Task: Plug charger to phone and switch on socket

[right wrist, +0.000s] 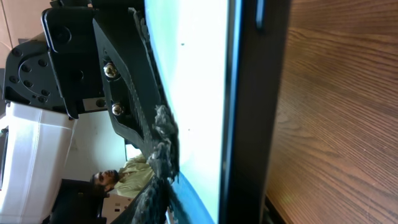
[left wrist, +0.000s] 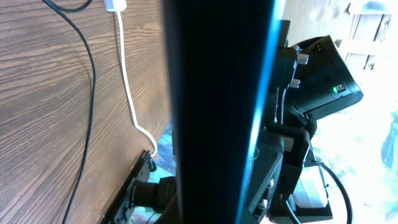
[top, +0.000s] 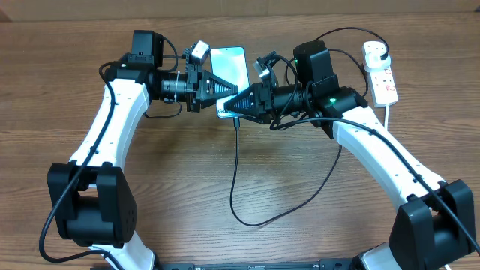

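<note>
The phone (top: 229, 64) lies screen-up between both arms, its blue screen lit. My left gripper (top: 222, 88) comes in from the left and is shut on the phone's middle. In the left wrist view the phone's dark edge (left wrist: 211, 93) fills the middle. My right gripper (top: 229, 107) reaches in from the right at the lower end. Its upper finger (right wrist: 127, 93) lies over the screen (right wrist: 199, 93) and its frayed pad sits close against the glass. The charger cable (top: 234, 172) leaves the phone's bottom end, loops and runs to a white plug (top: 375, 51) in the white socket strip (top: 382, 75). The connector tip is hidden.
The strip's thick white cord (top: 388, 112) trails down at the far right. The left wrist view shows that cord (left wrist: 127, 87), the black cable (left wrist: 90, 93) on the wood, and the right arm's black body (left wrist: 323, 68). The two arms almost touch over the phone.
</note>
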